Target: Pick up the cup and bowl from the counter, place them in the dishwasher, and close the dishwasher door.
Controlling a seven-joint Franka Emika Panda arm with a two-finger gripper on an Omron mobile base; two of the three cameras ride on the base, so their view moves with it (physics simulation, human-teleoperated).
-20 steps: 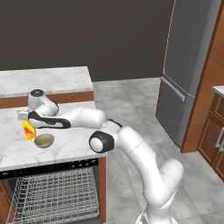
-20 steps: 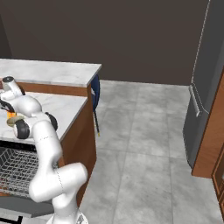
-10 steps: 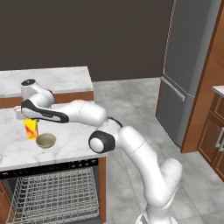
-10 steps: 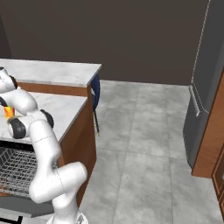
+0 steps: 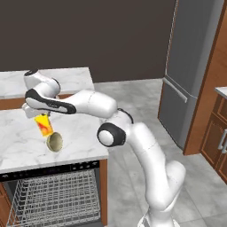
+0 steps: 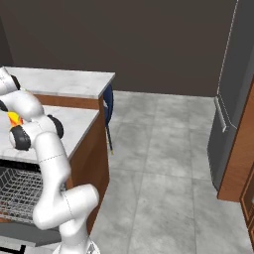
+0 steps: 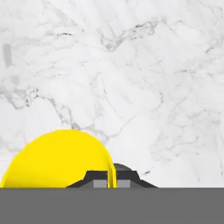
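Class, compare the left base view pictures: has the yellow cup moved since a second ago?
Yes. The cup, pinched in the shut tool, has lifted off the counter and now hangs above and left of the bowl.

The counter [image 5: 26,142] is formed by a white, grey-veined marble slab, edged at the right by brown wood, with a black control strip set under its near edge. The bowl [image 5: 54,142], olive-tan, is seen resting on the slab near the middle of its visible part, tilted on its side. A higher marble slab [image 5: 75,80] is set just beyond the counter's far edge.
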